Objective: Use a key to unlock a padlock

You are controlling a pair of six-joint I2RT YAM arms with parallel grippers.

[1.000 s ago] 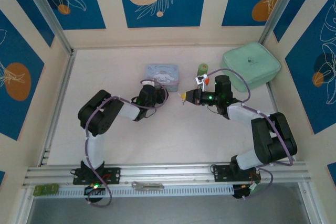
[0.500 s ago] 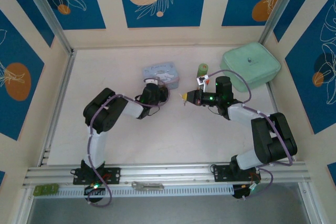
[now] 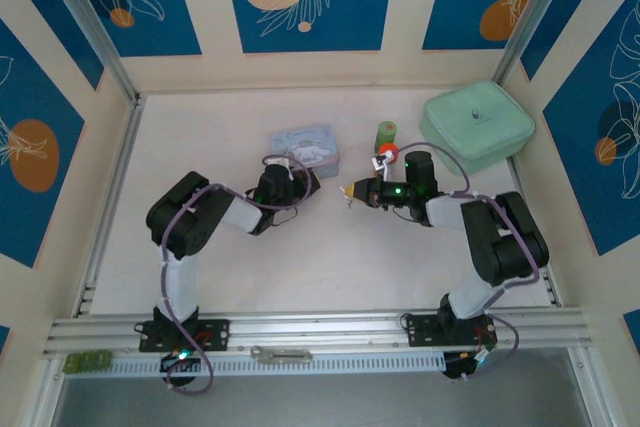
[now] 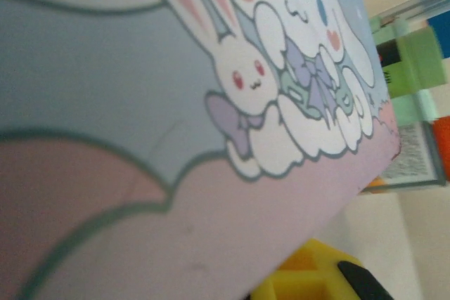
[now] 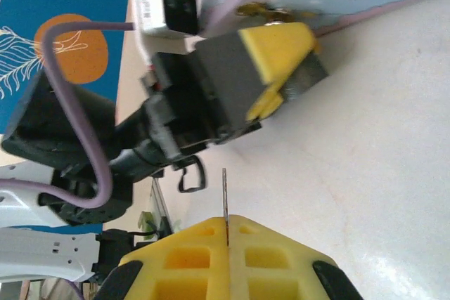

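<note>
While the padlock (image 5: 264, 10) is not yet unlocked, both pieces seem in hand: the left claw (image 5: 295, 61) looks clenched on it beside the blue tin (image 3: 307, 143), and the right claw (image 5: 228, 233) grips the key (image 5: 225, 201), blade pointing left, apart from the lock. Inserting and turning remain. Both arms bend inward, claws facing over the table (image 3: 330, 257).
</note>
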